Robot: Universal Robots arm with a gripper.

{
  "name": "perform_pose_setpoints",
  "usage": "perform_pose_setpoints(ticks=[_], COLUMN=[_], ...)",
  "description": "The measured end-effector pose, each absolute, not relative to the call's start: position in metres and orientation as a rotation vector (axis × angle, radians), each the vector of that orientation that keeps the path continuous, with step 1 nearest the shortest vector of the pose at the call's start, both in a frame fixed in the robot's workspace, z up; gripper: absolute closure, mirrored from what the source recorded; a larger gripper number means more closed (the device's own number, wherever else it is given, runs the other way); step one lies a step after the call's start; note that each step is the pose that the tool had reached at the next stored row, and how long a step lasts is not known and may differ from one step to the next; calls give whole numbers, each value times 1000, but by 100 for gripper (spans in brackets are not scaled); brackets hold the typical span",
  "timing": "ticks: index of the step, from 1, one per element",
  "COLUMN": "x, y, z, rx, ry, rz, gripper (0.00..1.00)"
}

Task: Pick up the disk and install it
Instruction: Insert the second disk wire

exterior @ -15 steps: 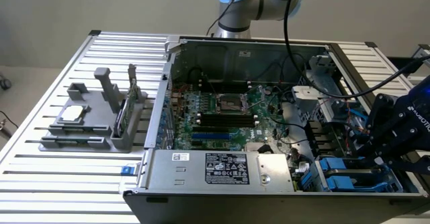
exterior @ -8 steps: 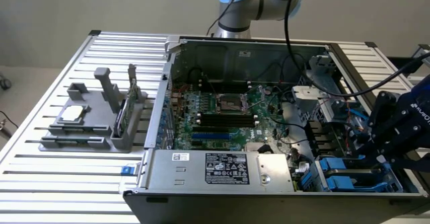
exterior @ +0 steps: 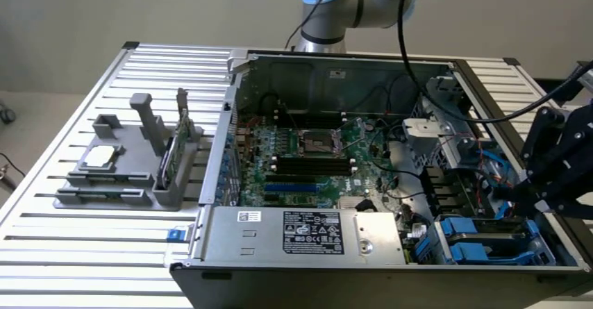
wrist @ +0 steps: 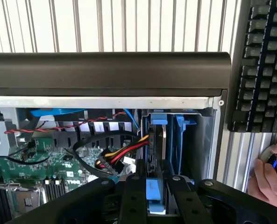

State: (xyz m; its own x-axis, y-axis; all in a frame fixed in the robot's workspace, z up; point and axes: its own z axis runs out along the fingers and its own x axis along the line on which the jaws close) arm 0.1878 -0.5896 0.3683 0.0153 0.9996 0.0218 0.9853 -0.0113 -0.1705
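Observation:
The disk [wrist: 157,140] stands on edge in its blue carrier inside the drive bay at the corner of the open computer case [exterior: 306,59]. My gripper [wrist: 155,182] hangs right over it. Its two black fingers [wrist: 133,191] sit on either side of the carrier's blue end tab, slightly apart from it, so the jaws are narrowly open. In the exterior view the gripper [exterior: 537,191] is at the case's right side, over the drive bays, and the disk's edge shows in front of it.
Red, yellow and black cables [wrist: 124,149] run beside the bay. More blue carriers [exterior: 482,243] sit in the front right bays. A keyboard [wrist: 264,65] and a person's hand [wrist: 269,177] are beside the case. A grey fixture [exterior: 130,170] stands on the exterior view's left.

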Motion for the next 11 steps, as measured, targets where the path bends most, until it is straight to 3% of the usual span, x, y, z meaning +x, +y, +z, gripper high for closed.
perform_pose_setpoints(ticks=[11], x=[186], y=[-590], z=[394], rx=[-2136], ry=[-2107], rz=[157], gripper=[75])
